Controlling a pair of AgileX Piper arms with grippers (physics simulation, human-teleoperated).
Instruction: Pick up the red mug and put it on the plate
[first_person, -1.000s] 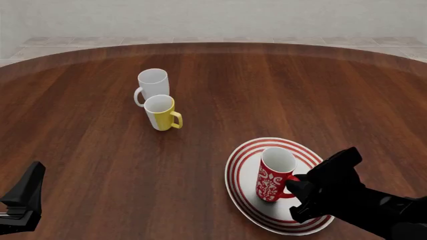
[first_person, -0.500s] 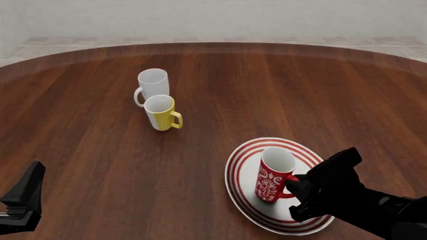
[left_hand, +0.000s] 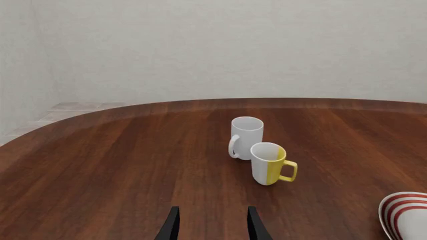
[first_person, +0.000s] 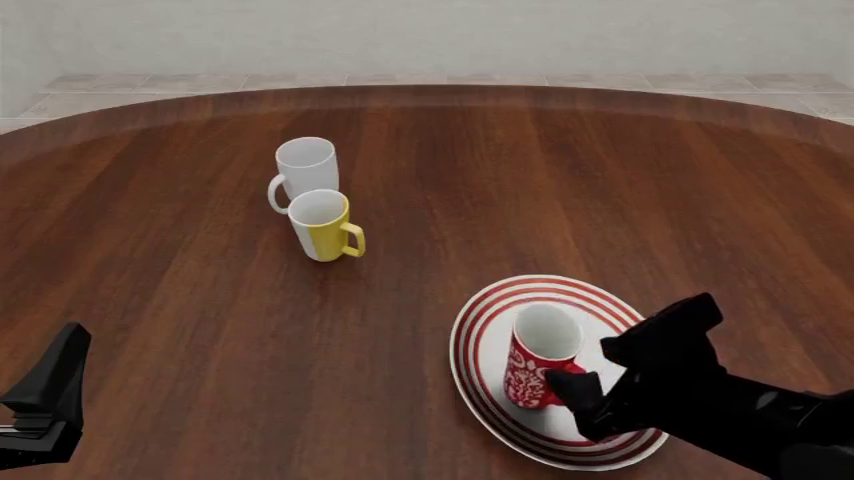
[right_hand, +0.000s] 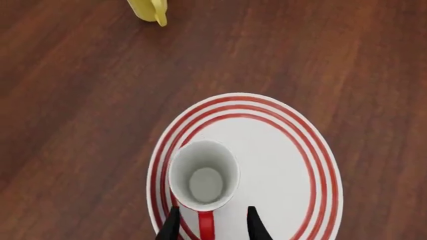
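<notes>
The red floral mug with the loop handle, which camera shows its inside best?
The right wrist view: it looks straight down into the red floral mug, showing its white inside and bottom. The front view shows mainly its patterned side, upright on the red-ringed white plate. The left wrist view misses it.

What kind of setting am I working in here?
Likely a simulated dining or kitchen corner: a round dark wooden table set with a red-ringed plate, the red mug and two other mugs, against a plain pale wall and tiled floor.
</notes>
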